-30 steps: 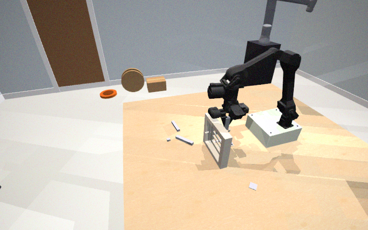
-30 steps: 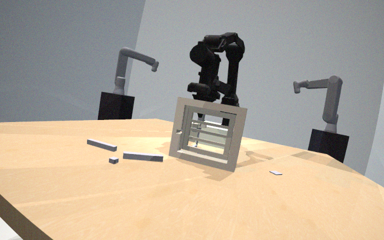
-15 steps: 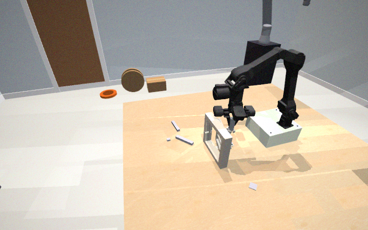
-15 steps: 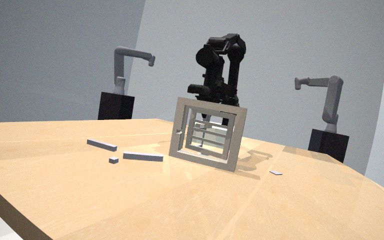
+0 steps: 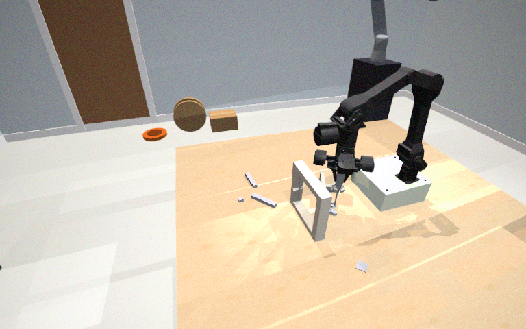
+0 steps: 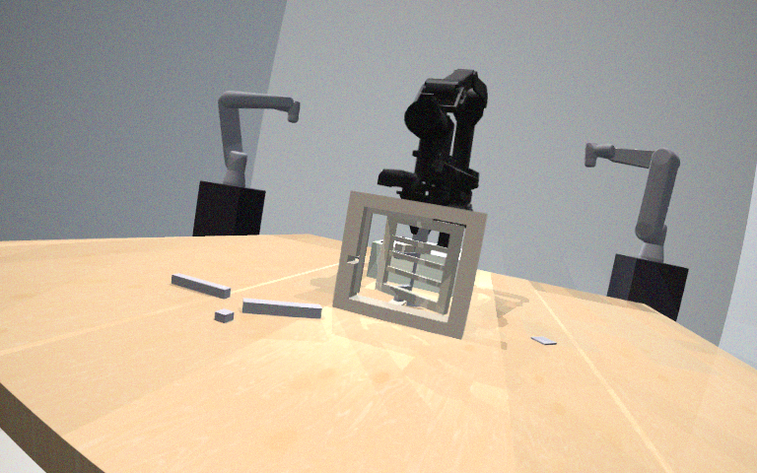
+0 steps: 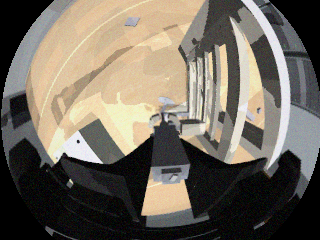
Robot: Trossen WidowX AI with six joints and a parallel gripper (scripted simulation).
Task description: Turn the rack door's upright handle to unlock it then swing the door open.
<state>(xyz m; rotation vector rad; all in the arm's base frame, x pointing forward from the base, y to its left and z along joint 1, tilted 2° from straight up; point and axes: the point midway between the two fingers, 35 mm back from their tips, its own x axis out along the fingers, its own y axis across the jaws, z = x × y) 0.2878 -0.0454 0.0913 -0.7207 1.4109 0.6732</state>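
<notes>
The light grey frame [image 5: 323, 221] [image 6: 474, 267] stands upright on the table [image 5: 232, 279] [image 6: 279, 401]. The barred door [image 6: 450, 267] [image 7: 192, 90] is partly open, swung out of the frame toward the arm; its exact angle is hard to tell. Its hinge side is at the right in the exterior view, and its free side stands back from the frame. My gripper [image 5: 340, 177] [image 7: 166, 140] points down behind the frame, shut on the upright grey handle [image 5: 338, 189] [image 6: 422, 235] [image 7: 171, 175]. The fingers hide much of the handle, so its exact turn is unclear.
Two grey bars [image 5: 251, 179] [image 5: 264, 200] and a small block [image 5: 240, 199] [image 6: 224, 315] lie beyond the frame's far face. A thin flat plate [image 5: 361, 266] [image 6: 543, 340] [image 7: 132, 21] lies off the hinge side. The arm's white base box [image 5: 403, 199] stands behind the door.
</notes>
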